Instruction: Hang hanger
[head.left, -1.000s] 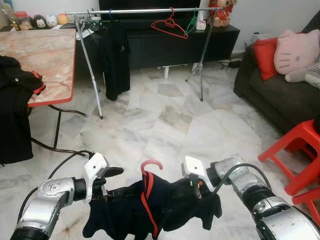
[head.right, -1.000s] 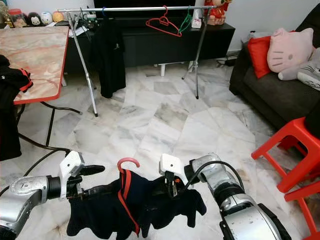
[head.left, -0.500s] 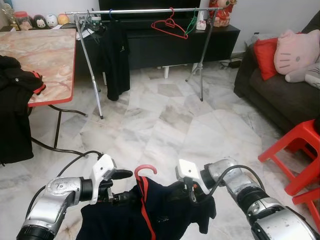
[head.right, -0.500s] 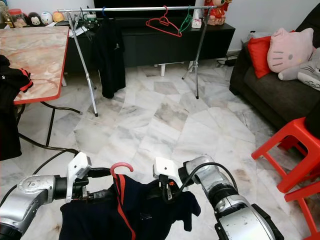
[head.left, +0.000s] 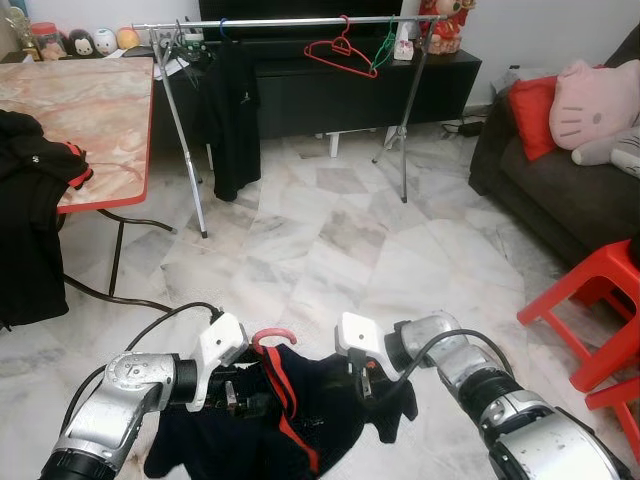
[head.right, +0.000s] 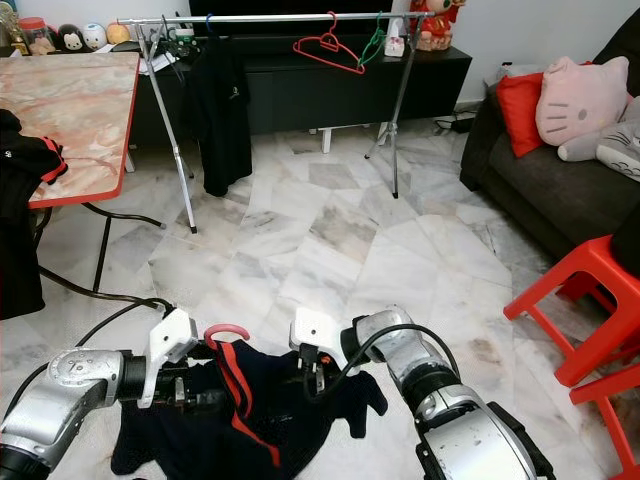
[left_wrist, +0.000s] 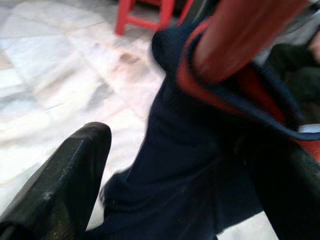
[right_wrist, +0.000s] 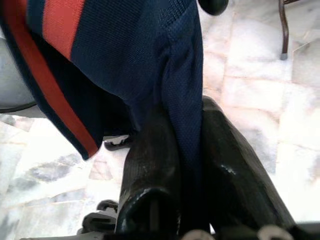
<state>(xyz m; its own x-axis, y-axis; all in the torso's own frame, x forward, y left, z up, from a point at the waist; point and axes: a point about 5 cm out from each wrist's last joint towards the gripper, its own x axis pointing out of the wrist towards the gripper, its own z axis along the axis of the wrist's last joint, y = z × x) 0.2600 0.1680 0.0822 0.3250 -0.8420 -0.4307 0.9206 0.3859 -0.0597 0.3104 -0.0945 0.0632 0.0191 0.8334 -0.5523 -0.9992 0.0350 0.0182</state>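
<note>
A navy shirt (head.left: 310, 425) with red stripes hangs bunched on a hanger whose red hook (head.left: 272, 339) sticks up between my two arms, low over the marble floor. My left gripper (head.left: 248, 392) is open at the shirt's left shoulder, with its black fingers (left_wrist: 65, 185) straddling the cloth. On the other shoulder my right gripper (head.left: 366, 388) is shut, the navy cloth (right_wrist: 182, 75) pinched between its two fingers (right_wrist: 150, 170). The clothes rail (head.left: 290, 21) stands across the room, straight ahead.
On the rail hang a black garment (head.left: 232, 110), a red hanger (head.left: 340, 52) and a green hanger (head.left: 383, 48). A table (head.left: 90, 110) with black clothes (head.left: 30, 220) is on the left. A sofa (head.left: 560, 190) and a red stool (head.left: 600, 290) stand on the right.
Both grippers have drawn closer together. The shirt still sags in a bunch between them.
</note>
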